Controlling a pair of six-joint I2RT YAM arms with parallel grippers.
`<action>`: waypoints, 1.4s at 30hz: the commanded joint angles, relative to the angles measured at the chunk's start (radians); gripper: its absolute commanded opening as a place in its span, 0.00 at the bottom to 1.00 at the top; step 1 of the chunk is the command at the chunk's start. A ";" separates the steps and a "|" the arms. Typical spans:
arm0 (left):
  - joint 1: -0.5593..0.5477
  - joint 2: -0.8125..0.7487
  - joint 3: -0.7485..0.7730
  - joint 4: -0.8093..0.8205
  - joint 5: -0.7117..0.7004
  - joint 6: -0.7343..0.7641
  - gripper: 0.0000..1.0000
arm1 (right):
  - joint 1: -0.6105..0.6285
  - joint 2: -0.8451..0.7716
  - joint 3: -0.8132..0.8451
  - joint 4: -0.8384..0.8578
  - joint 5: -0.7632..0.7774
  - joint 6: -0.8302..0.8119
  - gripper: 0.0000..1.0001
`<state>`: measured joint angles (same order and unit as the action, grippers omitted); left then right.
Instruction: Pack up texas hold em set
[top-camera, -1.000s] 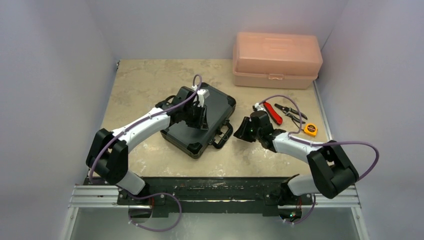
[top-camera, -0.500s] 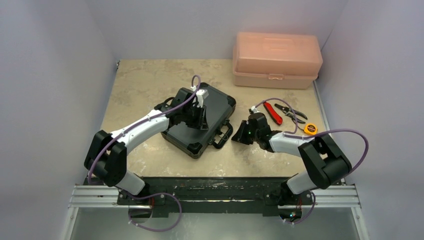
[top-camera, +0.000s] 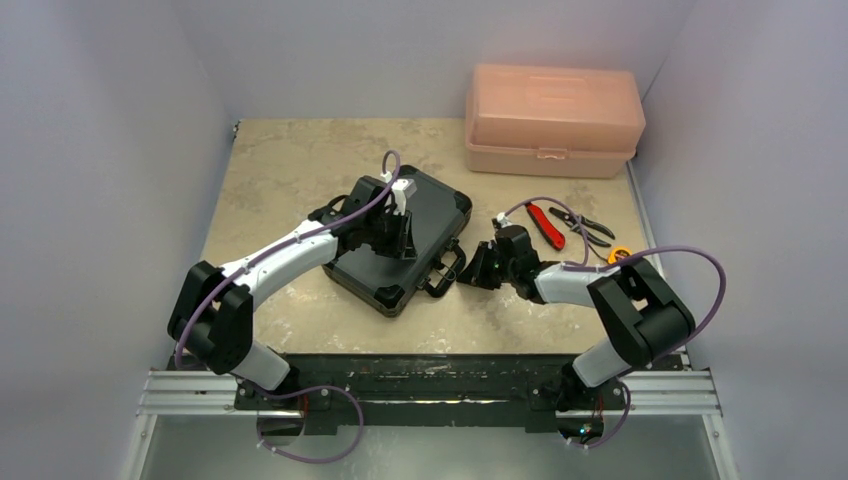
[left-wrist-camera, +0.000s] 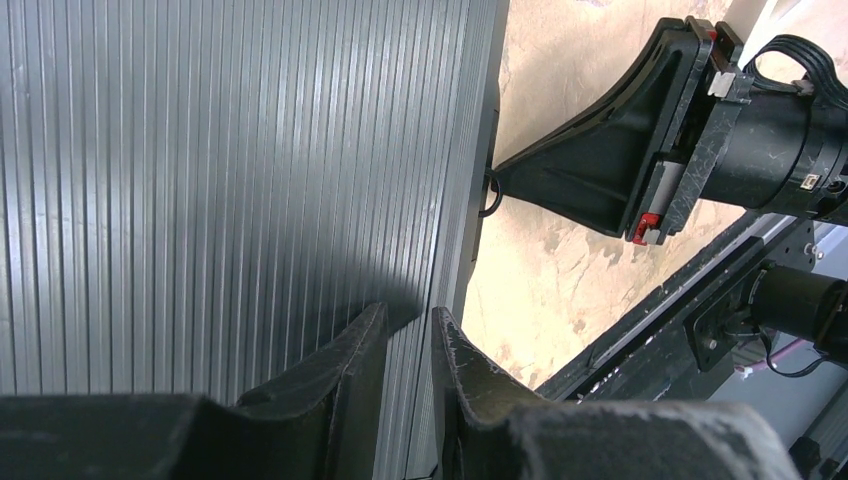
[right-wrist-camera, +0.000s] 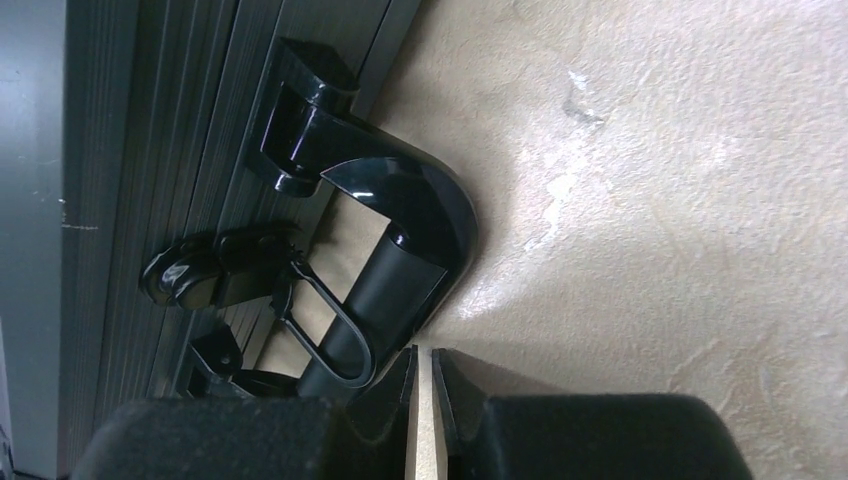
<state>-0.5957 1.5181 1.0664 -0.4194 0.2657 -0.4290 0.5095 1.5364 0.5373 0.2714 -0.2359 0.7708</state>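
The black ribbed poker case (top-camera: 437, 203) lies closed on the table's middle. My left gripper (top-camera: 401, 240) rests on top of its lid, near the handle side. In the left wrist view the fingers (left-wrist-camera: 408, 316) are nearly together on the ribbed lid (left-wrist-camera: 200, 150), with nothing between them. My right gripper (top-camera: 473, 274) lies low on the table just right of the case's handle (top-camera: 448, 268). In the right wrist view its jaws (right-wrist-camera: 425, 352) are closed to a thin slit and empty, right beside the glossy handle (right-wrist-camera: 405, 225) and a wire latch (right-wrist-camera: 330, 330).
A pink plastic toolbox (top-camera: 553, 120) stands at the back right. Red-handled pliers (top-camera: 547, 225), black pliers (top-camera: 584, 226) and an orange tape measure (top-camera: 621, 258) lie behind the right arm. A metal rail (top-camera: 430, 390) runs along the near edge.
My right gripper has moved left across the table, closer to the case's handle. The left gripper has stayed on the lid.
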 joint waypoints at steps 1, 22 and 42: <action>-0.006 0.052 -0.068 -0.137 -0.040 0.004 0.23 | -0.001 0.009 0.001 0.050 -0.049 0.004 0.12; -0.007 0.024 -0.073 -0.139 -0.043 0.001 0.20 | 0.016 0.024 0.029 0.063 -0.092 0.004 0.00; -0.007 0.020 -0.075 -0.137 -0.039 0.001 0.20 | 0.020 -0.020 0.074 0.018 -0.089 0.002 0.00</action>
<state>-0.5957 1.5047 1.0492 -0.4068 0.2565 -0.4351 0.5236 1.5509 0.5591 0.2726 -0.3073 0.7708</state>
